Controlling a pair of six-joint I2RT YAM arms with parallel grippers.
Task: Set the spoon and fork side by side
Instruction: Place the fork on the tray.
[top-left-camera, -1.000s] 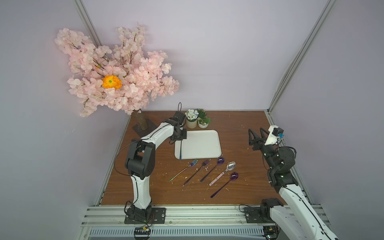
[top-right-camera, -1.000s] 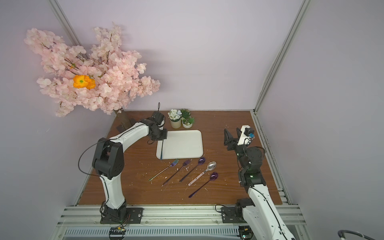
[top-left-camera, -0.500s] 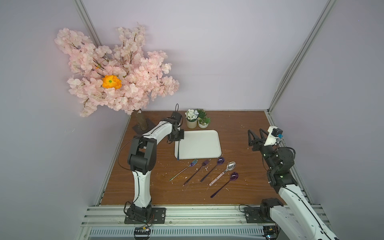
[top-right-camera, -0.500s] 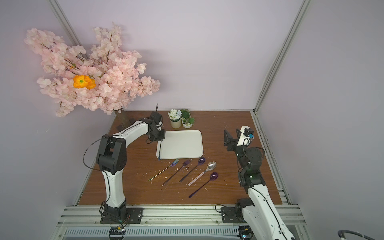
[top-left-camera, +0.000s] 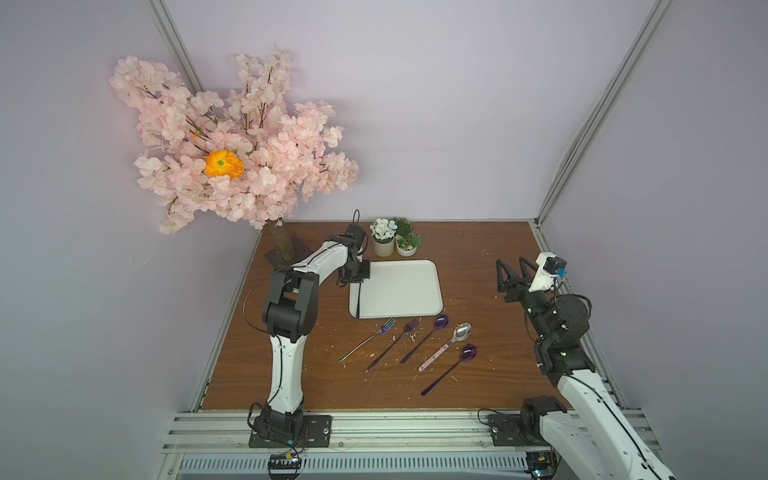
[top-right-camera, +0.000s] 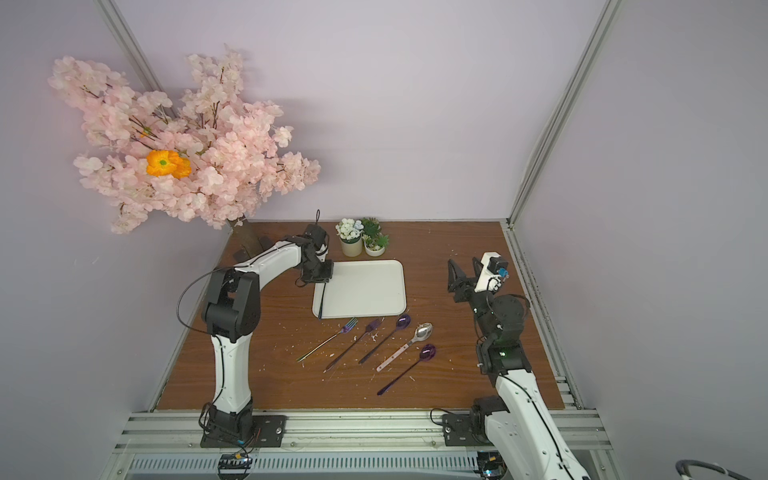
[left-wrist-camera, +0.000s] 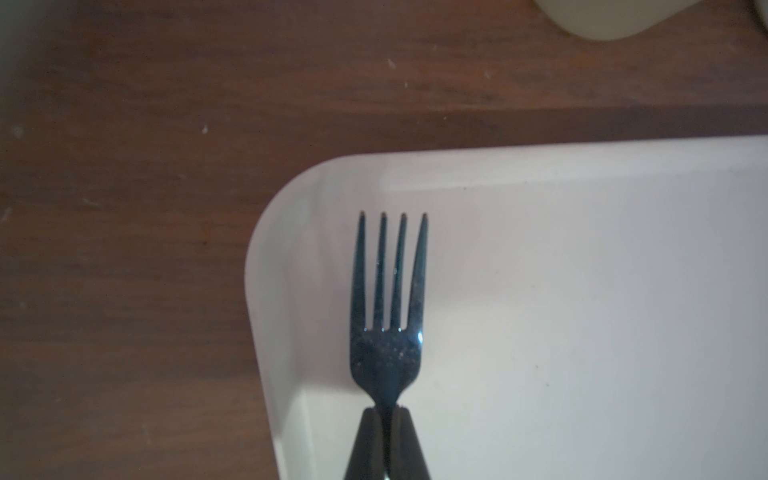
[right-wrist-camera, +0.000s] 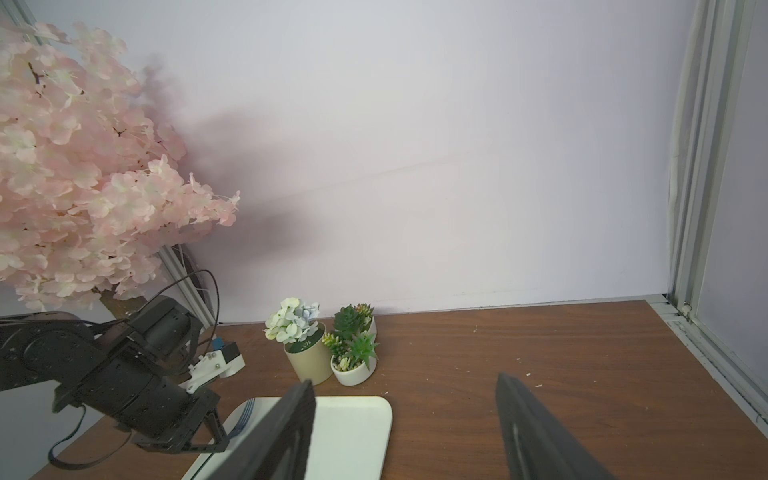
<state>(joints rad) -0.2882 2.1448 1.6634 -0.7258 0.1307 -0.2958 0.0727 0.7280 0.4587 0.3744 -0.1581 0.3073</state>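
At tray (left-wrist-camera: 582, 291) corner, L claw (left-wrist-camera: 386, 419) pinches dark fork (left-wrist-camera: 388, 345); R claw (right-wrist-camera: 405, 379) agape.

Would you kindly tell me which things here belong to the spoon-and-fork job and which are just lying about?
Job: dark fork, gripped by the left gripper at the white tray; likely the silver spoon or a purple spoon.
Lying about: spare forks, potted plants, blossom tree; right gripper open, empty.

A dark fork (left-wrist-camera: 388, 332) is held in the left gripper along the tray's (left-wrist-camera: 582, 291) left edge, tines at its far corner; a silver spoon (top-left-camera: 461, 331) is lying diagonally mid-tabletop (top-left-camera: 478, 257).
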